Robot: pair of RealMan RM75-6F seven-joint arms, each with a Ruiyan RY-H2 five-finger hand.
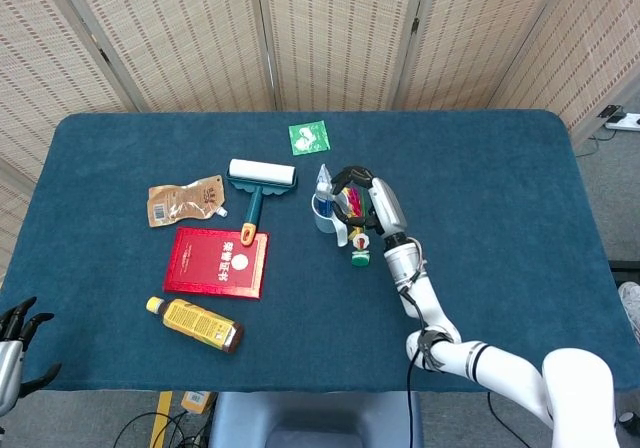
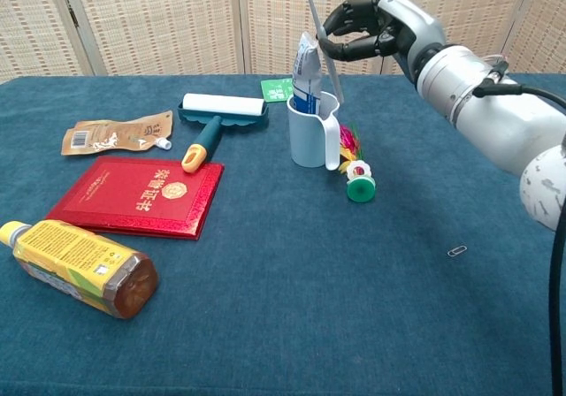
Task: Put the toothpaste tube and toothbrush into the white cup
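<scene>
- Toothbrush pinched upright in my right hand, fingers closed on the handle, directly above the white cup.
- Toothpaste tube already stands in that cup.
- Left hand sits far from the cup off the bench edge, fingers spread, empty.

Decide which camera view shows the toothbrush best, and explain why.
The chest view: the toothbrush shows from the side, nearly upright, bristles up, pinched by the right robot hand above the white cup. In the head view it is foreshortened and mostly hidden by that hand.

Right hand over white cup; toothpaste tube inside.
</scene>
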